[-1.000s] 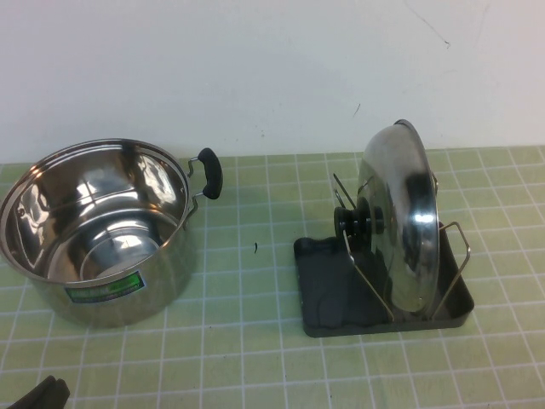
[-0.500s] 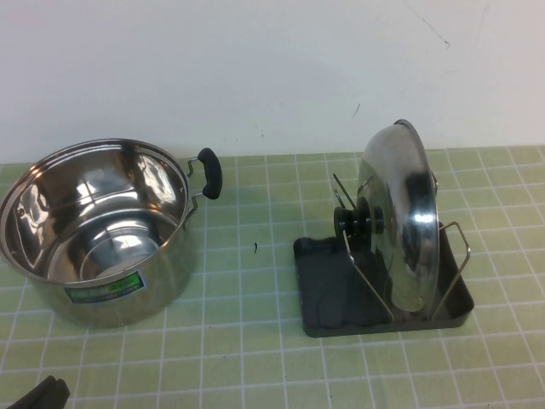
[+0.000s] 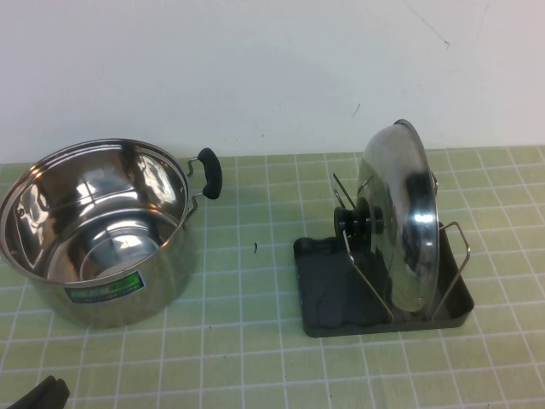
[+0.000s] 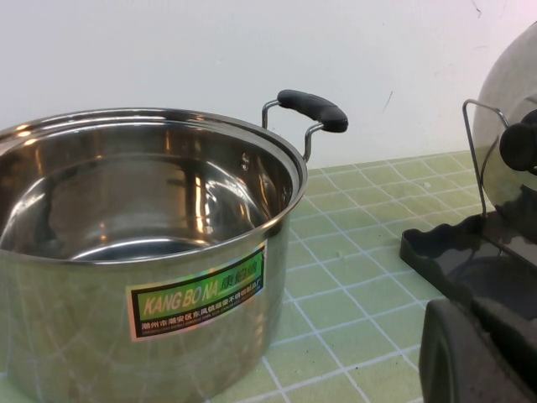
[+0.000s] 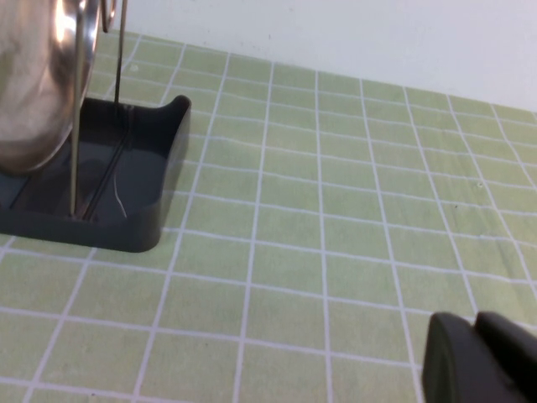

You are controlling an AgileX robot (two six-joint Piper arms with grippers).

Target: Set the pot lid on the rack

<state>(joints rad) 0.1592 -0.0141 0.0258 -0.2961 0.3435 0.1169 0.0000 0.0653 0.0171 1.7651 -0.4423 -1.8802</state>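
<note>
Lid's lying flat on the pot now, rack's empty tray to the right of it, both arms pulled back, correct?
Not quite: the pot lid stands on edge in the rack, as the high view shows. The pot is open. The left gripper and right gripper are pulled back.

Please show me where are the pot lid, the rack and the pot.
pot lid (image 3: 409,230), high view, on its shiny dome.
rack (image 3: 319,294), high view, on its dark tray floor.
pot (image 3: 128,298), high view, on its outer wall.
</note>
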